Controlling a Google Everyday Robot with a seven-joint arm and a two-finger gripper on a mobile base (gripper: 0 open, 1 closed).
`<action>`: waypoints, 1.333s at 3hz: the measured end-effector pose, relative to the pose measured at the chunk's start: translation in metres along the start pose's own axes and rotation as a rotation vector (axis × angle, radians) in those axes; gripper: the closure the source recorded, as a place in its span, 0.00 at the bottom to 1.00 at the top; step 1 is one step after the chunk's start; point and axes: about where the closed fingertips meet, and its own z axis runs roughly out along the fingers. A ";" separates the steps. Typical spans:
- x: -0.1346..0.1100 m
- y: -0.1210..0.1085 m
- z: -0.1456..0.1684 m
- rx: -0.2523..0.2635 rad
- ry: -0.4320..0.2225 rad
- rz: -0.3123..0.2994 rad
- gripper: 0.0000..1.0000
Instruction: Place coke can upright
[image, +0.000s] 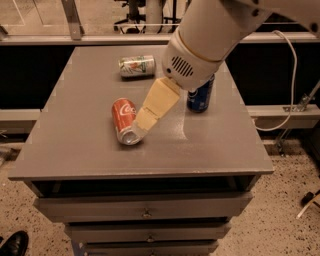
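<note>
The red coke can (124, 120) lies on its side on the grey table (75, 145), left of the middle, its silver end toward the front. My gripper (142, 125) reaches down from the upper right, its tan fingers (156, 102) pointing at the can's front right end, well above it and not touching it. It holds nothing that I can see.
A blue Pepsi can (200, 95) stands upright behind my arm, partly hidden by it. A pale white-green can (136, 66) lies on its side at the back. Drawers sit below the table's front edge. A white cable hangs at the right.
</note>
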 end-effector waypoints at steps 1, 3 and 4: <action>0.001 -0.001 -0.002 0.003 0.000 0.040 0.00; -0.026 0.016 0.027 -0.011 0.008 0.028 0.00; -0.053 0.024 0.057 -0.012 0.029 0.033 0.00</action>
